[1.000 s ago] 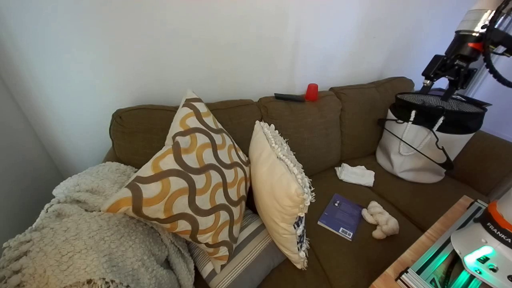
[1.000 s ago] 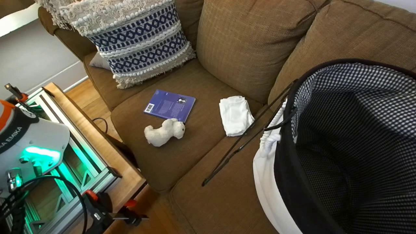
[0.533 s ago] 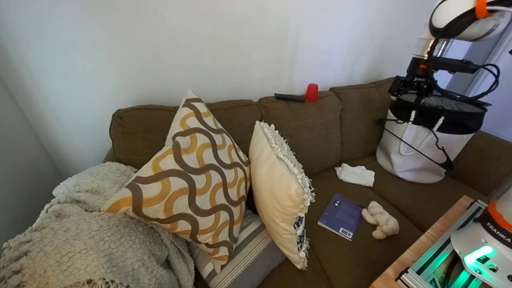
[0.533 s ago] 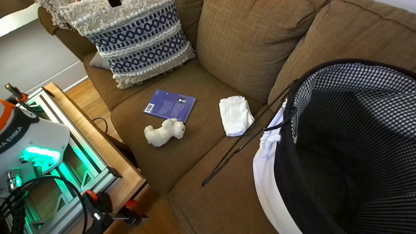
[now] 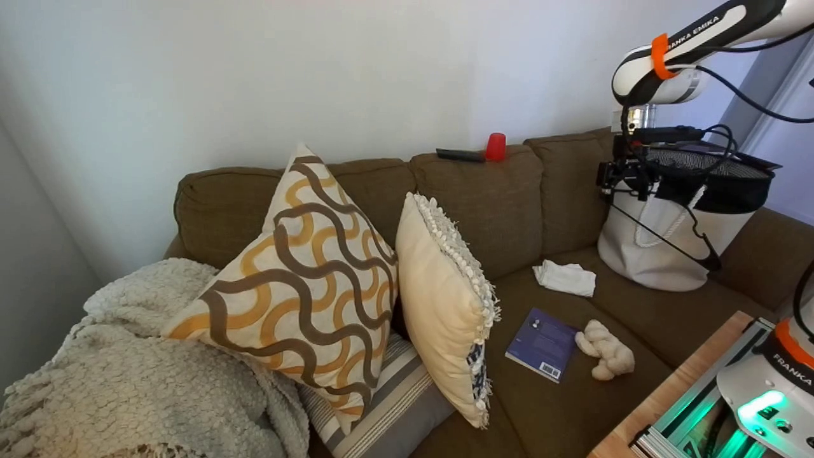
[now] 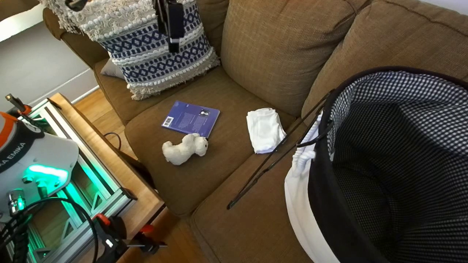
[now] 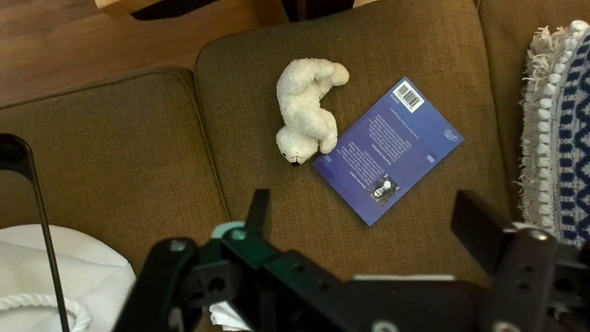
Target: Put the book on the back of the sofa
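The book is purple-blue and lies flat on the sofa seat, its barcode cover up. It also shows in both exterior views. The sofa back is brown and runs along the wall. My gripper is open and empty above the seat; in the wrist view the book's near corner shows between and beyond the fingertips. In an exterior view the gripper hangs in front of the white basket, well above the book. One finger shows at the top of an exterior view.
A white plush toy touches the book's edge. A white cloth, a basket with a black hanger, and a fringed pillow stand around. A red cup and a black object sit on the sofa back.
The arm has swung in from over the basket and come lower, leftward in an exterior view. A finger has come into view above the pillow. The book has not moved.
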`<state>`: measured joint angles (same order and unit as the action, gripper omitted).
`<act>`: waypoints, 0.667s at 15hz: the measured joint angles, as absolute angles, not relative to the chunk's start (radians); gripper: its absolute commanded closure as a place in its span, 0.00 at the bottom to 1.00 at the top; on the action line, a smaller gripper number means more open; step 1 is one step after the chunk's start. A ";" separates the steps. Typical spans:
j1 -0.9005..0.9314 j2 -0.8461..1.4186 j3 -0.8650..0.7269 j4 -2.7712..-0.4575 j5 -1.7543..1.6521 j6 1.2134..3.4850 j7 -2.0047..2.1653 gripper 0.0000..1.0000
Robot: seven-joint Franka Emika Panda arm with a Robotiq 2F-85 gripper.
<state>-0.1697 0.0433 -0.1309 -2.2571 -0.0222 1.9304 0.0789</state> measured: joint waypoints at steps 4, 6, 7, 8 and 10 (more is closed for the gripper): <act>-0.169 0.056 -0.131 -2.235 -0.022 1.918 0.078 0.00; -0.164 0.074 -0.128 -2.234 -0.012 1.920 0.015 0.00; -0.163 0.102 -0.126 -2.230 -0.004 1.928 -0.041 0.00; -0.164 0.146 -0.126 -2.224 0.003 1.954 -0.103 0.00; -0.175 0.257 -0.127 -2.205 0.014 2.019 -0.233 0.00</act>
